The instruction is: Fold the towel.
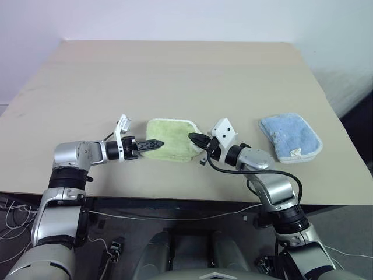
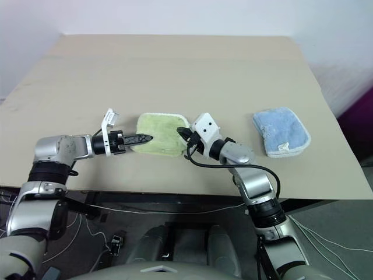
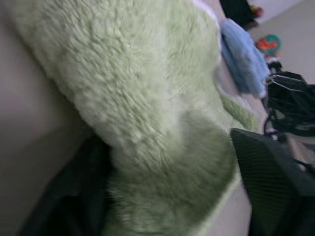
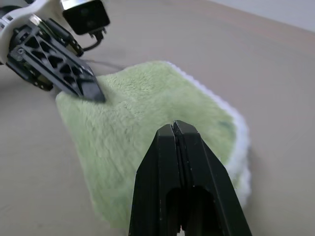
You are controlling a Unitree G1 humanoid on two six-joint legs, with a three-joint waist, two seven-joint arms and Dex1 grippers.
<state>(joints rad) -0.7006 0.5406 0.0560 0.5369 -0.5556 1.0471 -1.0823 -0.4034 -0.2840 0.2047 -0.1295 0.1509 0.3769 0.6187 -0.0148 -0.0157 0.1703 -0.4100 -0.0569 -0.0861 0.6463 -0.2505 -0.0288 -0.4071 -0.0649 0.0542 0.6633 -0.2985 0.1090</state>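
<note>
Right end effector closed | towel folded | blue towel apart

**Both arms reach inward, tools pointing at each other**

The left arm bends at the elbow and stretches across toward the middle, its wrist nearly level. The left tool points to the robot's right, its two black latticed fingers parted. The right arm comes in from the other side, forearm angled inward, with a white camera block on its wrist. The right tool points left, its black fingers pressed together with nothing between them.
</note>
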